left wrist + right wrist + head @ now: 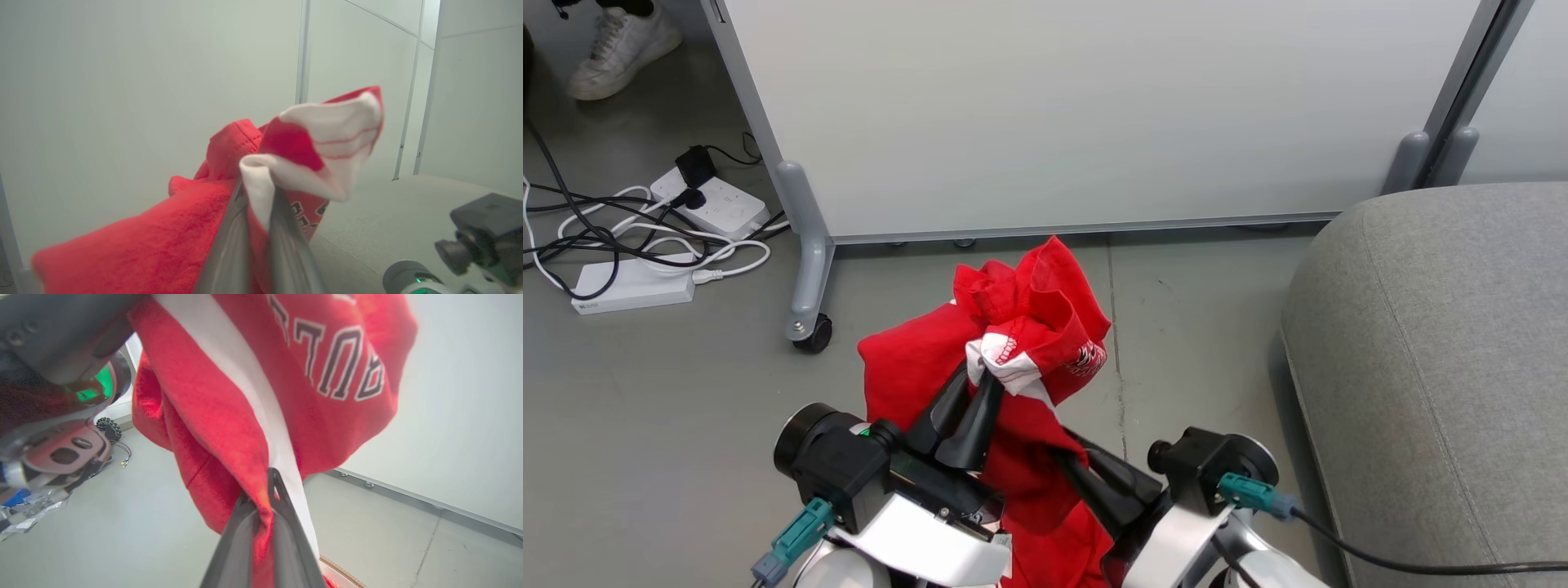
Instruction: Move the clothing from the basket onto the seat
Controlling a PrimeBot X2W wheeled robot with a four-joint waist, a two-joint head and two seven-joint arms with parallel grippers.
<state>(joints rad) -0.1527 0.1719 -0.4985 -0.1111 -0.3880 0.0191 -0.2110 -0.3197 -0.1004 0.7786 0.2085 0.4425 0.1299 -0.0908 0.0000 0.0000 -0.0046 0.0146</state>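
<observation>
The clothing (1013,327) is a bright red garment with white trim, hanging bunched in the air above the floor. My left gripper (980,378) is shut on a white-trimmed fold near its top, and the left wrist view has that fold (327,134) pinched between the fingers (229,245). My right gripper (1062,451) is shut on the red fabric lower down. In the right wrist view its fingertips (278,490) clamp a red fold beside a white stripe, under the lettered print (347,363). A bit of the basket's brown rim (343,575) shows below. The grey seat (1437,367) lies to the right.
A white partition panel (1094,114) on a castor foot (809,331) stands just behind the garment. Power strips and tangled cables (645,237) lie on the floor at the left. A person's white shoe (621,45) is at the far upper left.
</observation>
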